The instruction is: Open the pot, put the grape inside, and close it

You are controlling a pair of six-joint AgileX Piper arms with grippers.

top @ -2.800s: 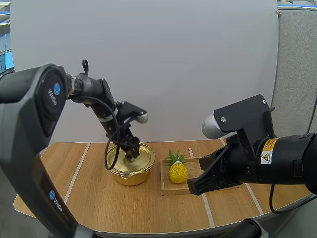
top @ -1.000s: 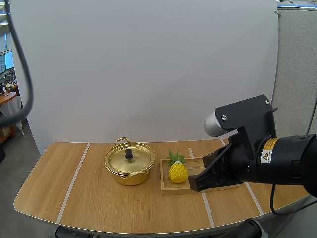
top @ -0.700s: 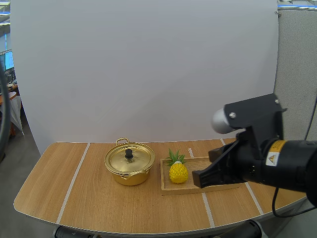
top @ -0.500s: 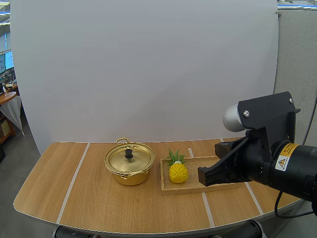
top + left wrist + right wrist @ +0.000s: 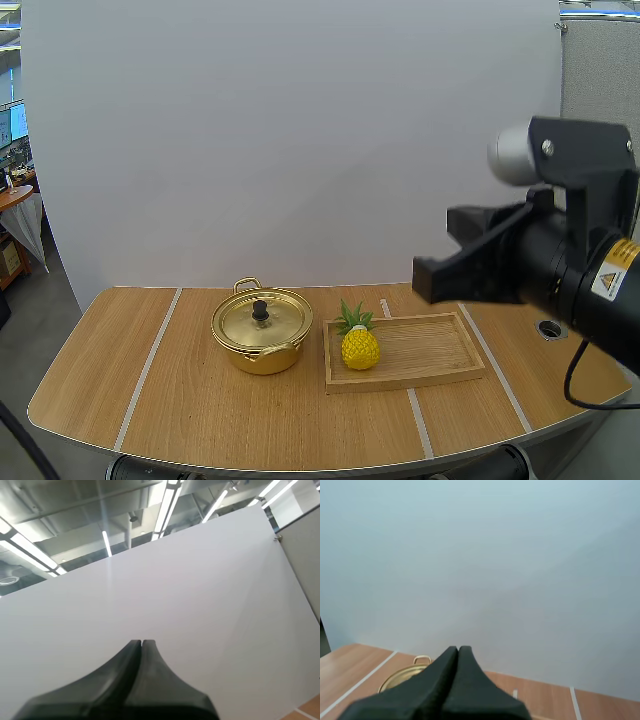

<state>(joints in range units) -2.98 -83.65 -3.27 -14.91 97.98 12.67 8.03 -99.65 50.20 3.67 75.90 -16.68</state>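
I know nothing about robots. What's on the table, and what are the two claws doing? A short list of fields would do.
pot: gold, on the table, beside the tray
lid: on the pot
pineapple: upright on the tray's pot-side end
left gripper: shut, holding nothing
right gripper: shut, holding nothing

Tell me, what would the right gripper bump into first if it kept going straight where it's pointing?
Probably the white screen behind the table. The right gripper, shut, points above the pot, so it would likely pass over it and meet nothing sooner, though depth is hard to judge.
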